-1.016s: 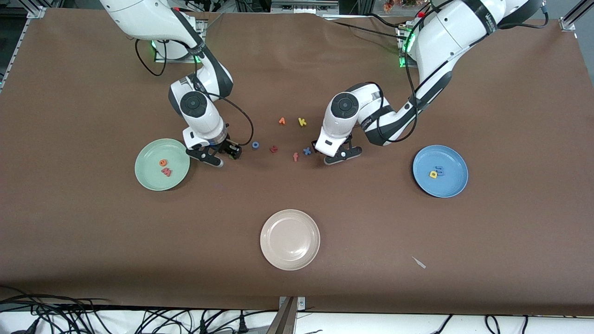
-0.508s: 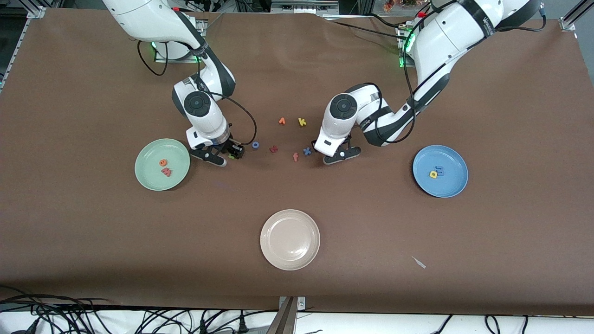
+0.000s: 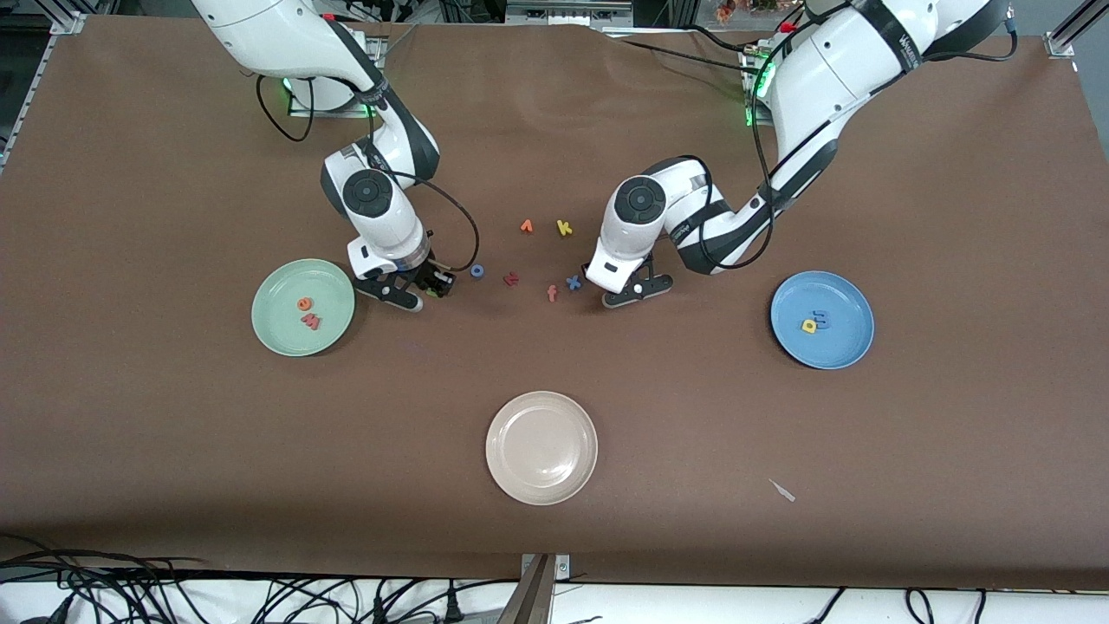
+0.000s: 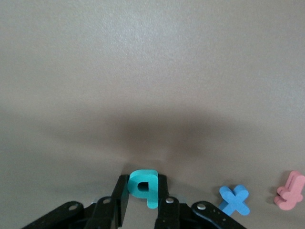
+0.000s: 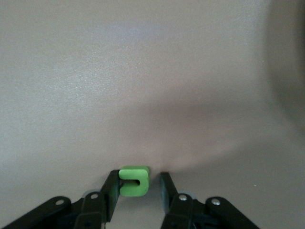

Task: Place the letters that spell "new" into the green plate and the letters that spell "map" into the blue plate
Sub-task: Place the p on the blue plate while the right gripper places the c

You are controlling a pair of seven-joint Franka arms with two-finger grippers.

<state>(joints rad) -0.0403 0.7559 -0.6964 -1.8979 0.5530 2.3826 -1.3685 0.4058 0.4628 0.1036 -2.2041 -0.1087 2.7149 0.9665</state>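
Note:
My left gripper (image 3: pixel 625 292) is down on the table beside the blue x, shut on the teal a (image 4: pixel 150 191), which is pinched between both fingers (image 4: pixel 163 191). My right gripper (image 3: pixel 422 295) is low beside the green plate (image 3: pixel 277 286). It is open around the green n (image 5: pixel 134 181): one finger (image 5: pixel 110 188) touches the letter and a gap remains at the other. The orange e (image 3: pixel 304 303) and the salmon w (image 3: pixel 311 321) lie in the green plate. In the blue plate (image 3: pixel 845 303) lie the yellow p (image 3: pixel 809 326) and the blue m (image 3: pixel 821 320).
Between the grippers lie a blue o (image 3: pixel 477 270), a dark red letter (image 3: pixel 511 278), a pink f (image 3: pixel 552 293) and a blue x (image 3: pixel 573 282). Farther from the camera lie an orange letter (image 3: pixel 526 226) and a yellow k (image 3: pixel 564 228). A cream plate (image 3: pixel 541 447) sits nearer the camera.
The left gripper's fingers have closed onto the teal a. The right gripper shifted slightly toward the loose letters and its fingers have narrowed around the green n.

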